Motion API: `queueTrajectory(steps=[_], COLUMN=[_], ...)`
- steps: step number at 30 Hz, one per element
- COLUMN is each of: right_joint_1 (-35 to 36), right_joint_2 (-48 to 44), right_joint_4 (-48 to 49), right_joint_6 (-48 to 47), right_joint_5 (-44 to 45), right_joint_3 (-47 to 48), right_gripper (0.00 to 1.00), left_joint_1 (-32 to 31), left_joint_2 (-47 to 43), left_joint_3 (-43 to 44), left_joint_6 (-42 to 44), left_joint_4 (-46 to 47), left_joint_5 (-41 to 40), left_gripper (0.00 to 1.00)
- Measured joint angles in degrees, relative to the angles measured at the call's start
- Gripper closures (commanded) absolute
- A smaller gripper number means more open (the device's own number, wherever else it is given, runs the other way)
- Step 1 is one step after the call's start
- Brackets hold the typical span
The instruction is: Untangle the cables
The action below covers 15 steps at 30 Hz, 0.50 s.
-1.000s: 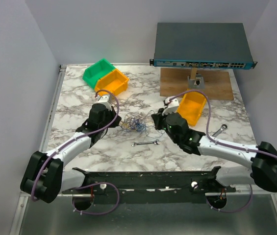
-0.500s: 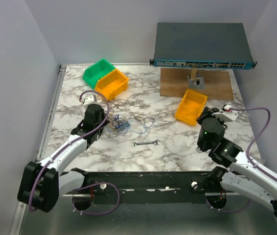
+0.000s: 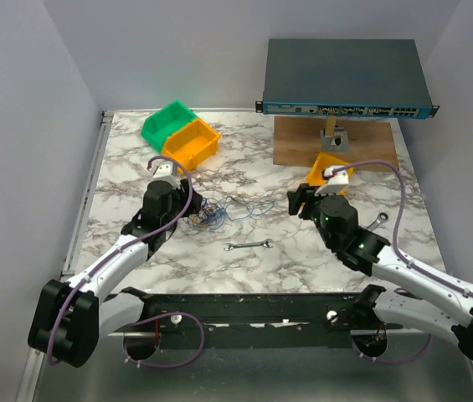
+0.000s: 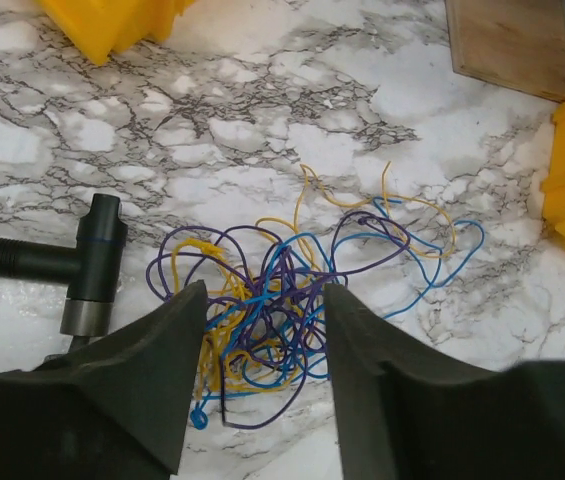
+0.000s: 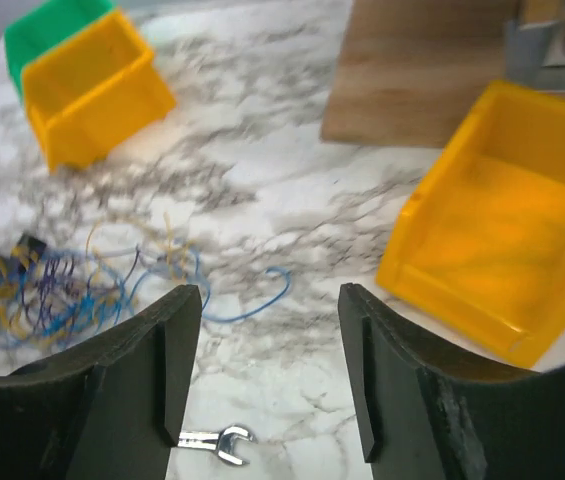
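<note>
The cables [image 4: 282,300] are a loose tangle of thin blue, yellow and purple wires lying on the marble table [image 3: 127,167], left of centre [image 3: 218,213]. My left gripper [image 4: 264,295] is open well above the tangle, with no wire pinched. In the top view the left gripper [image 3: 187,211] sits at the tangle's left edge. My right gripper [image 5: 267,300] is open and empty above bare marble, right of the tangle [image 5: 62,290], with one blue strand [image 5: 262,295] curling toward it. Seen from above, the right gripper [image 3: 295,199] is well apart from the wires.
A silver wrench [image 3: 249,245] lies in front of the tangle, another wrench [image 3: 376,221] at the right. A black T-shaped part [image 4: 87,265] lies beside the wires. Green bin [image 3: 167,123] and orange bin [image 3: 192,141] stand back left; another orange bin [image 5: 512,240], wooden board [image 3: 336,142] and network switch [image 3: 345,79] are back right.
Both grippers were shut and now stand open. The right arm swung out to the far right, then came back toward the centre. The tangle is still a loose heap.
</note>
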Motion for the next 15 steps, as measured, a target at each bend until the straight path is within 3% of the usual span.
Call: queueTrajectory(steps=[9, 15], right_joint_1=[0.0, 0.0], right_joint_2=[10.3, 10.6], right_joint_4=[2.3, 4.0], right_joint_6=[-2.3, -2.3], right_joint_5=[-17.1, -20.8], right_joint_3=[1.3, 1.3], right_gripper=[0.28, 0.27], left_joint_1=[-1.5, -8.1], left_joint_2=[2.1, 10.7], left_joint_3=[3.2, 13.7], left_joint_6=[2.6, 5.5], left_joint_4=[-6.1, -14.9], left_joint_5=[-5.4, -18.0], left_gripper=[0.39, 0.37])
